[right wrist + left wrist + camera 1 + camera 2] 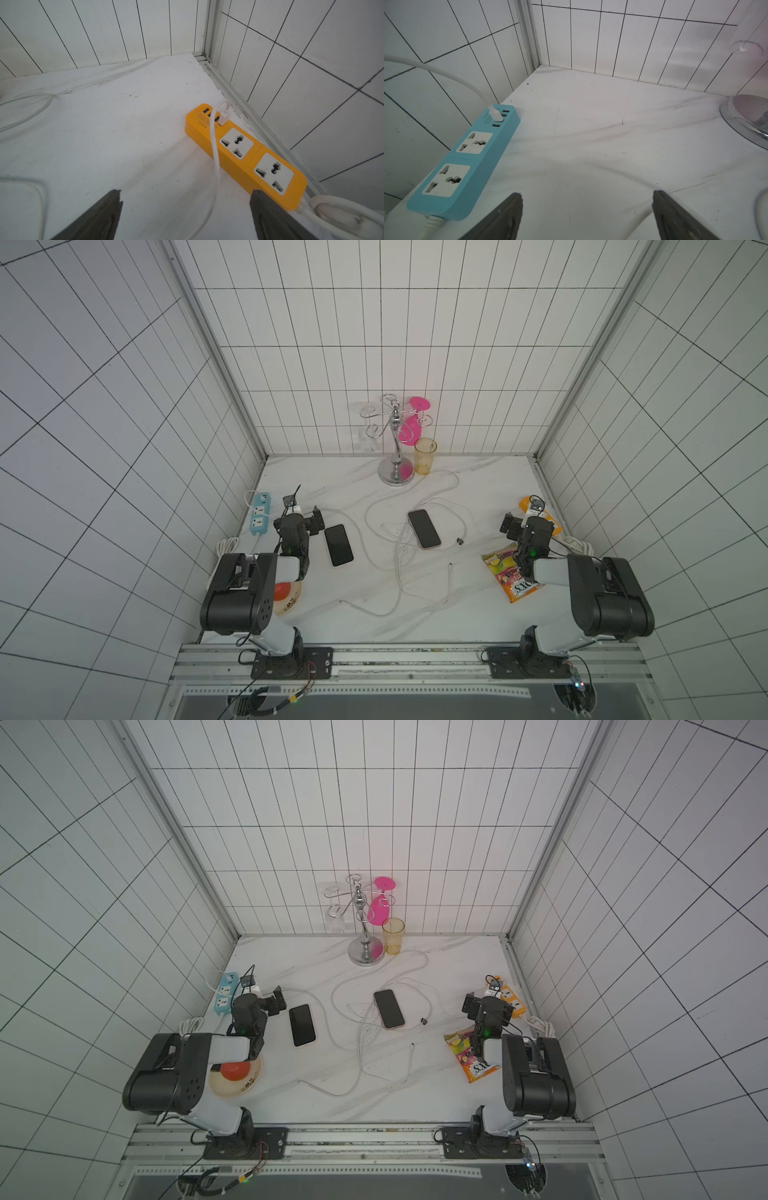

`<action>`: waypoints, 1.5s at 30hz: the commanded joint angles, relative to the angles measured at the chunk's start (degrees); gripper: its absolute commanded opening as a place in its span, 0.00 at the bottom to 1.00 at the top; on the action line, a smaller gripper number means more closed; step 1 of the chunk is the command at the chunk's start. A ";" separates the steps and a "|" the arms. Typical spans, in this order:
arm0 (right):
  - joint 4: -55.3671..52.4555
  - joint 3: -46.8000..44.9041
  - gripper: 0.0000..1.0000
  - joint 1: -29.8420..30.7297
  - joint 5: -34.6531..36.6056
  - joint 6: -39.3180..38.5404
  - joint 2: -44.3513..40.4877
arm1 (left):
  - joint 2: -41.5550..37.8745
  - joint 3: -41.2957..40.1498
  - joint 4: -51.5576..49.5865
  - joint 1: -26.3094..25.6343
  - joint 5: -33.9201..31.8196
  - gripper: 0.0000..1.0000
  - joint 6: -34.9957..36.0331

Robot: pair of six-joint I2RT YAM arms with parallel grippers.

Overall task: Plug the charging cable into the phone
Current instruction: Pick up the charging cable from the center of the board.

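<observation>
Two dark-screened phones lie face up on the white table: one (338,545) beside my left gripper (316,519), another (424,529) near the middle. White charging cables (399,572) loop between them. One loose end has a dark connector (459,541), a second loose end (450,565) lies nearer the front. Neither end touches a phone. My left gripper (586,195) is open over bare table. Across the table my right gripper (185,192) is open too, with a cable (216,162) running on the table below it. Neither wrist view shows a phone.
A blue power strip (467,162) sits by the left wall and an orange one (245,153) by the right wall, each with a white USB plug in it. A chrome glass stand (397,472) and yellow cup (424,456) stand at the back. A snack bag (513,574) and plate (291,605) lie near the arms.
</observation>
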 commanded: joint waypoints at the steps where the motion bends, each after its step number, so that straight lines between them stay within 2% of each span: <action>1: -0.44 -0.06 0.99 -0.54 -0.36 0.16 -0.76 | -1.03 0.74 0.69 -0.04 0.65 0.98 -0.21; 24: -0.43 -0.06 0.99 -0.60 -0.54 0.16 -0.75 | -1.05 0.59 0.79 0.08 0.77 0.98 -0.17; 25: -0.44 -0.06 0.99 -0.60 -0.54 0.14 -0.75 | -1.22 0.37 1.48 -0.12 -0.12 0.98 -0.32; 27: -0.48 0.00 0.99 -0.65 -0.58 0.16 -0.69 | -3.22 0.23 1.61 -0.87 -6.66 0.99 -0.99; 28: -0.85 0.23 0.99 -0.65 -0.62 0.31 -0.60 | -5.95 1.28 -2.25 -1.14 -8.18 0.98 -1.14; 29: -0.87 0.28 0.99 -0.71 -0.69 0.35 -0.62 | -9.26 3.82 -10.75 -1.17 -8.37 0.98 -1.91; 30: -0.99 0.29 0.99 -0.76 -0.71 0.29 -0.66 | -12.72 8.06 -21.69 -0.86 -7.70 0.98 -5.06; 31: -0.89 0.21 0.99 -0.70 -0.71 0.26 -0.71 | -14.38 11.31 -28.15 -0.51 -7.88 0.98 -9.08; 35: -0.81 0.41 0.99 -0.45 0.22 0.11 -1.08 | -16.77 22.12 -51.07 0.21 -9.86 0.98 -18.71; 37: -7.47 2.91 0.99 0.76 4.16 0.30 -3.98 | -15.36 24.71 -57.61 0.81 -11.92 0.99 -28.28; 38: -16.44 6.24 0.99 1.37 6.29 0.71 -6.48 | -14.60 25.63 -59.51 2.35 -6.74 0.99 -30.61; 39: -25.55 9.91 0.99 1.41 6.48 2.34 -9.27 | -14.04 26.47 -60.82 4.46 1.88 0.99 -31.32; 40: -32.52 13.31 0.99 1.47 6.21 3.64 -11.00 | -14.06 26.36 -60.88 5.41 7.62 0.98 -31.91; 44: -42.73 18.79 0.99 1.97 2.82 6.45 -16.47 | -19.11 22.20 -57.97 3.74 12.96 0.98 -34.10; 45: -46.58 20.55 0.99 2.13 2.07 8.09 -17.73 | -20.14 21.49 -57.65 3.70 15.99 0.98 -34.16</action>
